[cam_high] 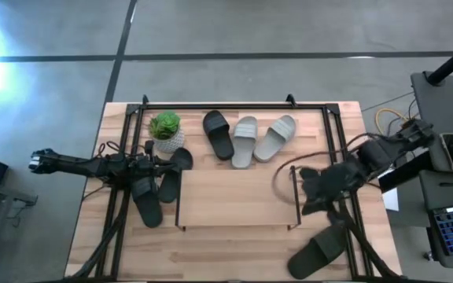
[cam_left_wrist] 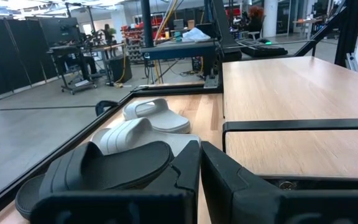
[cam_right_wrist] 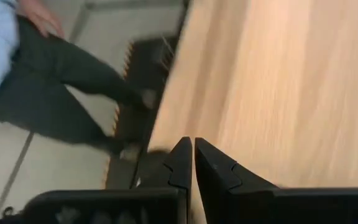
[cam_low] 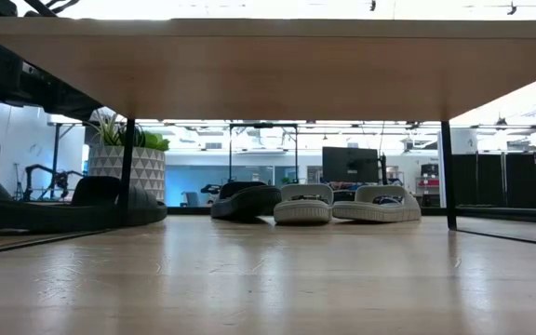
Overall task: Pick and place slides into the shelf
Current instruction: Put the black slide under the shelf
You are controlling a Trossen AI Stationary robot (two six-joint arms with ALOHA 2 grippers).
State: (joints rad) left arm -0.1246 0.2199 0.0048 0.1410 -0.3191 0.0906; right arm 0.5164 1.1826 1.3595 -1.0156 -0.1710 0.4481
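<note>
The shelf [cam_high: 238, 196] stands mid-table, its plank top bare. Near the far edge a black slide [cam_high: 219, 134] and two light grey slides [cam_high: 244, 141] [cam_high: 276, 138] lie side by side on their soles. Two black slides [cam_high: 171, 177] [cam_high: 145, 203] lie left of the shelf, and another black slide [cam_high: 319, 251] lies at the near right. My left gripper [cam_high: 166, 164] is shut, well above the left pair; a black slide [cam_left_wrist: 104, 168] lies below its fingers. My right gripper [cam_high: 303, 182] is shut and empty over the shelf's right end [cam_right_wrist: 193, 155]. My left gripper's shut fingers [cam_left_wrist: 185, 171] stand above a black slide that lies on the table.
A small potted plant [cam_high: 166, 130] stands at the far left, close to my left gripper. Black rails [cam_high: 234, 105] run around the tabletop. A cable loop [cam_high: 278, 177] lies by the shelf's right frame. A person [cam_right_wrist: 17, 74] stands on the floor beyond the table's edge.
</note>
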